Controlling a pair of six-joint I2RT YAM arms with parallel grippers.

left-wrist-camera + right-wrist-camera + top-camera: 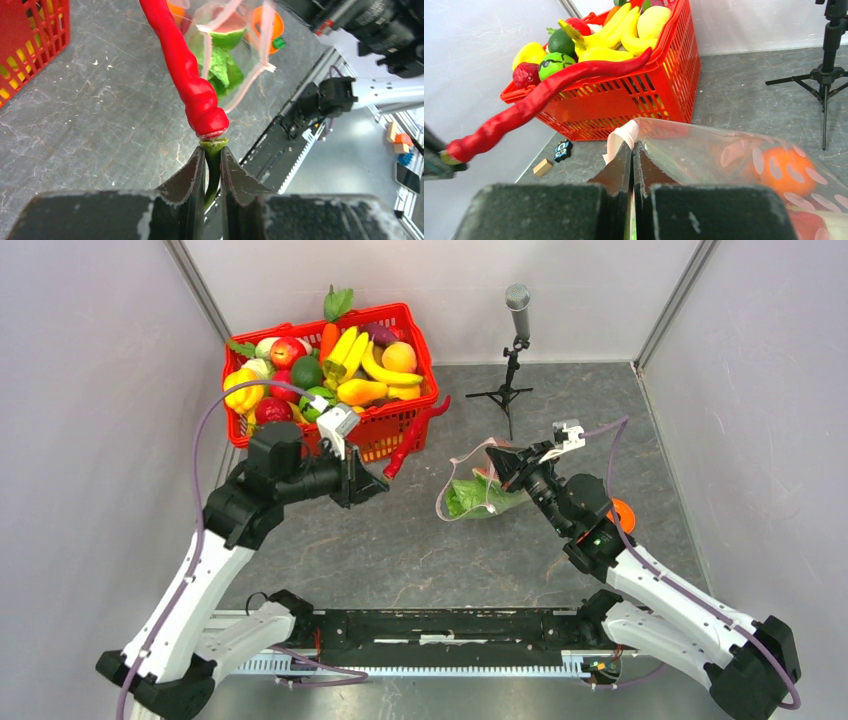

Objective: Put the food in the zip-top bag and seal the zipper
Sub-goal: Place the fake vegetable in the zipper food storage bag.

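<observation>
My left gripper [380, 483] is shut on the green stem [214, 159] of a long red chilli pepper [415, 435], held in the air between the basket and the bag; the chilli also shows in the left wrist view [187, 70] and the right wrist view [549, 92]. The clear zip-top bag [478, 495] lies mid-table with green cabbage [220, 67], a watermelon slice [227, 30] and an orange [786, 170] inside. My right gripper [497, 465] is shut on the bag's rim at the pink zipper strip [621, 137], holding the mouth up.
A red mesh basket [400, 312] full of toy produce stands at the back left. A microphone on a small tripod [515, 350] stands at the back. An orange round object [621, 513] lies by the right arm. A wooden block [543, 167] and a small toy [562, 149] lie near the basket.
</observation>
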